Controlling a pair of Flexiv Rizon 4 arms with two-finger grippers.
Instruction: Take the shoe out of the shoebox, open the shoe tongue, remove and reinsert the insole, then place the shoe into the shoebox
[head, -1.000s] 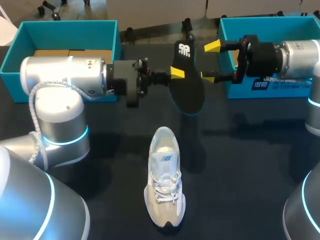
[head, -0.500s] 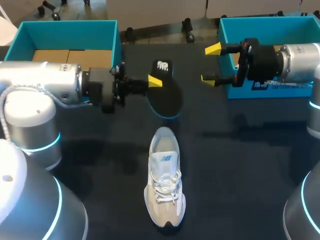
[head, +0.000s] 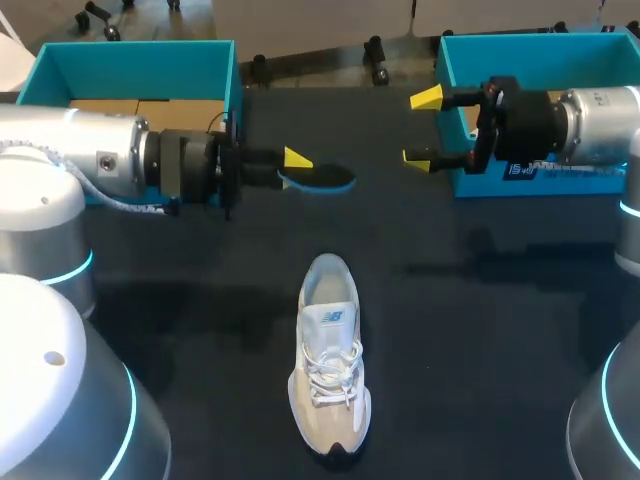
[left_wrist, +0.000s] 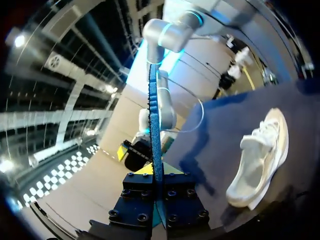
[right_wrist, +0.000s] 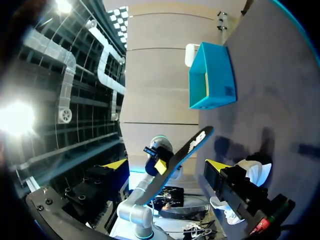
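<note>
Now my left gripper (head: 298, 165) pinches the insole (head: 326, 179) aloft beyond the shoe (head: 330, 360) lying on the table (head: 490, 330), while my right gripper (head: 421, 127) hangs spread; next, I judge, comes lining the insole up with the shoe's opening to reinsert it.

Shoe (head: 328, 360) mid-table; insole (head: 318, 178) behind it; left box (head: 130, 58), right box (head: 530, 48) flanking.
</note>
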